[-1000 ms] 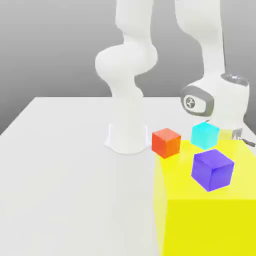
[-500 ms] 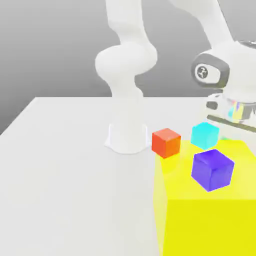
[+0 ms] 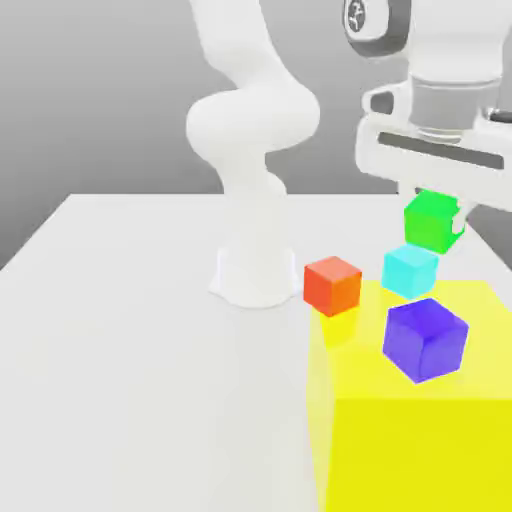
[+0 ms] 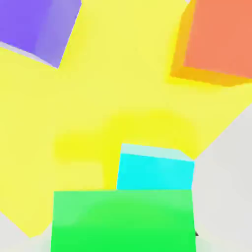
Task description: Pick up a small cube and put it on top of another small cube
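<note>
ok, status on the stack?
Gripper shut on green cube, held above cyan cube. Orange-red cube untouched, apart from both. Purple cube clear of the path.

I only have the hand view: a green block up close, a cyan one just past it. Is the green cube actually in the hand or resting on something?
Observer: It is in the hand. The green cube hangs under it, higher than the cyan cube.
Operator: Is it clear of the cyan one?
Observer: I cannot tell. In the exterior view their edges meet, with the green one offset toward that view's right.
Operator: Where is the arm's base relative to the orange-red cube?
Observer: The base stands on the white table, to the exterior view's left of the orange-red cube.
</note>
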Robot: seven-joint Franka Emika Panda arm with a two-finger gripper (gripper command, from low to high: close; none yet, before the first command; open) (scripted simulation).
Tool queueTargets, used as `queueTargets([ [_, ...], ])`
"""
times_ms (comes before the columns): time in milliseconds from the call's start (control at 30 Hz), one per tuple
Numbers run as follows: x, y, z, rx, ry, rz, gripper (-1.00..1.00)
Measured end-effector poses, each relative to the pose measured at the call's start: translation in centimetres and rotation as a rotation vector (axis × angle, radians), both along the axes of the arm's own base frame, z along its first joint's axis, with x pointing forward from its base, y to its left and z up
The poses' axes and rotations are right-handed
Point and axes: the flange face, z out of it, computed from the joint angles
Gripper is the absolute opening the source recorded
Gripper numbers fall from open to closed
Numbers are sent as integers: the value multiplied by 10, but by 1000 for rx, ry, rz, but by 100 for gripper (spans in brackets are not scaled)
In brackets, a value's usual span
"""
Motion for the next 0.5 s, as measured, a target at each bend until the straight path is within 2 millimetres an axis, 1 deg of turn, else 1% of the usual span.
queueTargets([
  [67,5,-37,15,-20,-11,-151,-100],
  [100,7,-46,10,-25,-14,-189,-100],
  [133,8,-50,1,-27,-16,-208,-100],
  [200,8,-53,-25,-29,-17,-222,-100],
  [233,8,-54,-37,-30,-17,-225,100],
  [400,8,-54,-37,-30,-17,-225,100],
  [433,7,-54,-43,-31,-16,-226,100],
  [467,7,-55,-39,-31,-16,-226,100],
  [500,8,-55,-30,-31,-15,-227,100],
])
